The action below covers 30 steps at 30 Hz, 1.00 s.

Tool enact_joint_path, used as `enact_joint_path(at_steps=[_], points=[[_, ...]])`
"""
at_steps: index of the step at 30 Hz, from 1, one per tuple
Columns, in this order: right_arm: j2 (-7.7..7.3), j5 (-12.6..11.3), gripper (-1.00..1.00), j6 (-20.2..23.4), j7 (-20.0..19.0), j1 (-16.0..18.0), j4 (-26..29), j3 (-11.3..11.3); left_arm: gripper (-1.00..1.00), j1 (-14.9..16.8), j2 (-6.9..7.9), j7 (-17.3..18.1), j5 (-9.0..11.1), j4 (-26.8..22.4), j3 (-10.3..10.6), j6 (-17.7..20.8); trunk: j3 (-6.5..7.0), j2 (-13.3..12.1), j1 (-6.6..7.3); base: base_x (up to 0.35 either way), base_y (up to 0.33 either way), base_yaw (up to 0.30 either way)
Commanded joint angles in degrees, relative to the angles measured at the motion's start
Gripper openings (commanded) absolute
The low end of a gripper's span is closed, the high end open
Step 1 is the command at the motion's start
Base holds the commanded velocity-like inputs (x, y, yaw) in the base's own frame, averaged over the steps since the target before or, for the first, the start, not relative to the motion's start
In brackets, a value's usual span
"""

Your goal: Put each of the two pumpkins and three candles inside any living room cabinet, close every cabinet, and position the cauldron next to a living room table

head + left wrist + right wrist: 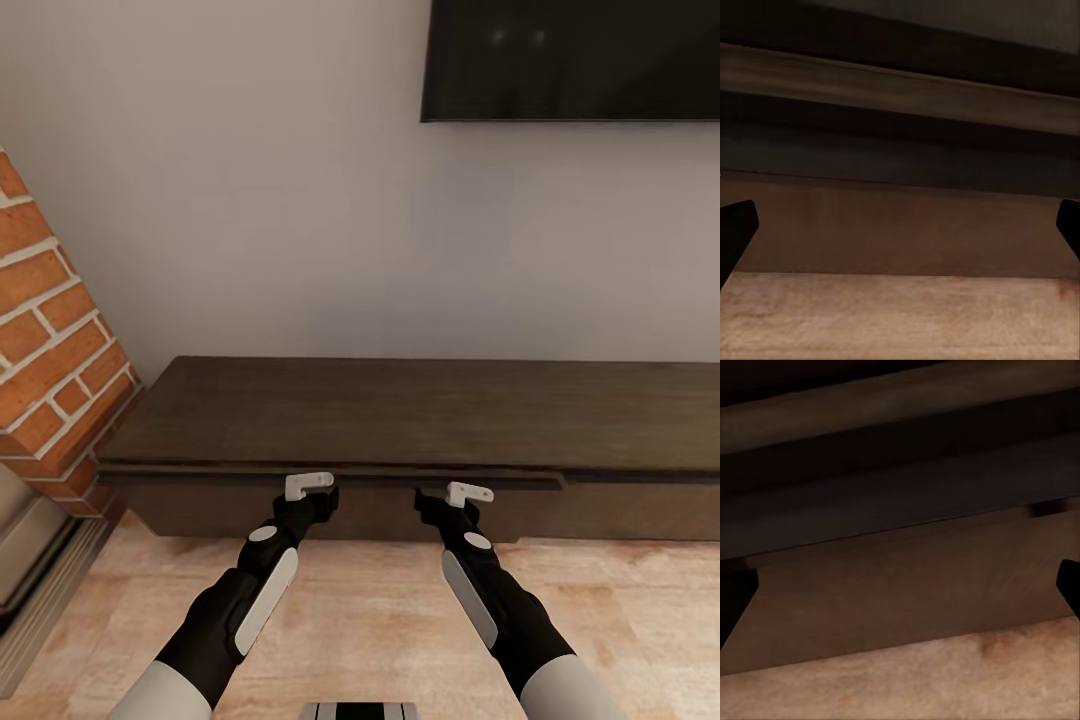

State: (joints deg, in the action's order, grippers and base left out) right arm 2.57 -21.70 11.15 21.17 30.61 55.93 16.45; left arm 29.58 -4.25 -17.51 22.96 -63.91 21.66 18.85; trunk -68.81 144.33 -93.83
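Observation:
The cabinet [420, 410] is a long, low dark-brown unit against the wall, its top bare. Its left front strip [330, 477] sits slightly forward of the right section, with a small step near the right. My left gripper [314, 493] hovers just in front of that strip, open, with nothing between its fingers. My right gripper [456, 497] is beside it at the same height, also open and empty. The wrist views look at the cabinet front [900, 217] [900, 585] from close up, with dark fingertips [735, 232] [1069, 585] wide apart. The pumpkins, candles, cauldron and table are out of view.
A red brick column [50, 340] stands at the left, touching the cabinet's end, with a grey ledge [40, 580] at its foot. A dark TV screen [570, 60] hangs on the grey wall above. Pale wooden floor [370, 620] lies under my arms.

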Motion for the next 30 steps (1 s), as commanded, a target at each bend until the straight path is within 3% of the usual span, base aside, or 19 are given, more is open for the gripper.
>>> enact_joint_path(at_steps=[1,16,30], points=[[-0.02,0.11,1.00,0.19,0.37,0.06,0.41,0.16,1.00,0.04,0.03,-0.51,0.60,-0.08,0.13,0.14,-0.04,0.03,0.01,0.124,0.000,0.000],[-0.02,0.12,1.00,0.20,0.37,0.06,0.45,0.16,1.00,0.04,0.03,-0.58,0.60,-0.08,0.13,0.07,-0.04,0.03,0.01,0.028,0.000,0.000],[-0.02,0.10,1.00,0.21,0.37,0.06,0.50,0.16,1.00,0.04,-0.04,-0.59,0.60,-0.08,0.13,0.07,-0.04,0.03,0.01,-0.302,0.000,0.000]])
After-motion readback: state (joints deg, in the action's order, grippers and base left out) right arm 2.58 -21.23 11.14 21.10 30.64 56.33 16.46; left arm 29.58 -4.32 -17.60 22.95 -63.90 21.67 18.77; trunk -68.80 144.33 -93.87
